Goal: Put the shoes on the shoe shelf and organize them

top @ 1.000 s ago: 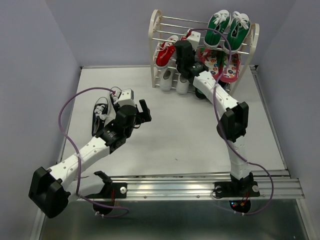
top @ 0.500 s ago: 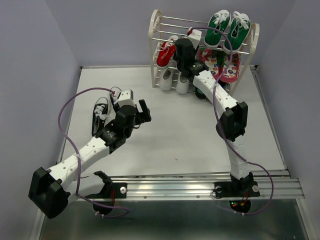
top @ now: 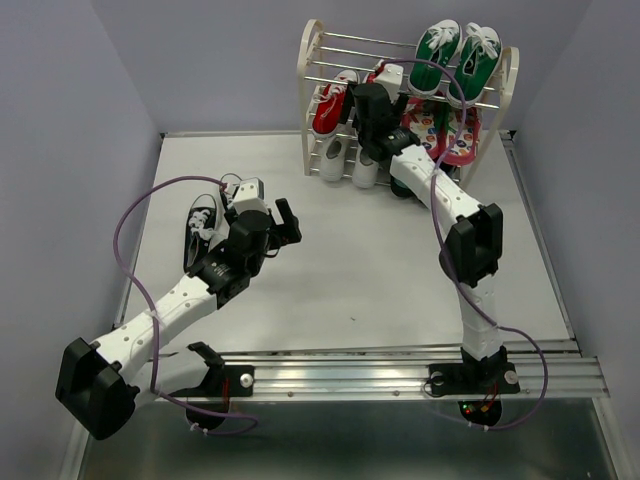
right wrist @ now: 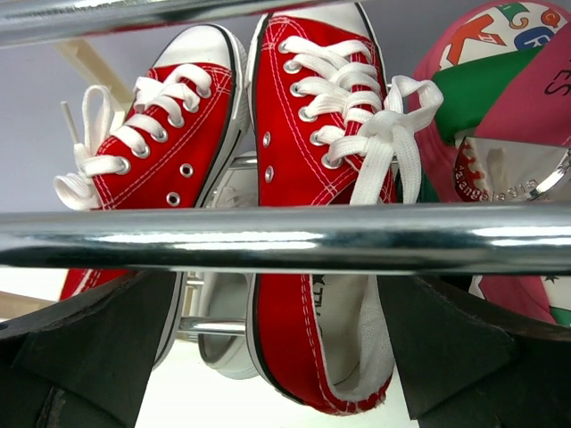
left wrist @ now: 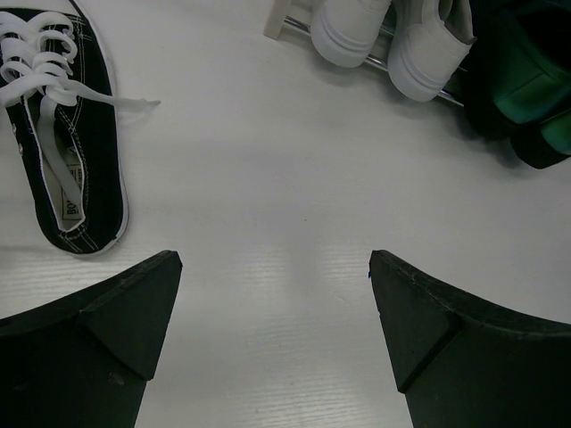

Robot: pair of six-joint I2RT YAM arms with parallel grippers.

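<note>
Inventory as I read it from my console:

1. Shoe shelf (top: 312, 95): cream-white rack with arched side frames and thin shiny rods. It stands at the far edge of the desk (top: 350, 260), right of centre.
2. Red sneakers (right wrist: 161, 152): canvas, with white laces, metal eyelets and white rubber toe caps. They sit side by side on an upper tier at the shelf's left end, and a chrome rod (right wrist: 285, 236) crosses in front of them.
3. Right tool (right wrist: 277, 285): released, one finger on either side of one red shoe's heel. I cannot tell whether a pad touches it.
4. White sneakers (left wrist: 393, 36): smooth rubber soles, on the lowest tier, below the red pair.
5. Black sneaker (left wrist: 67, 152): canvas with white stitching, loose white laces and a white sole. It lies flat on the desk near the left edge, with a second black one beside it.
6. Left tool (left wrist: 275, 263): matte black wedge fingers wide apart, gripping nothing, over bare desk just beside the black sneakers.
7. Green sneakers (top: 437, 55): top tier, right end. Pink patterned shoes (top: 455, 130) sit below them, with glossy dark green boots (left wrist: 526, 98) at the bottom.
</note>
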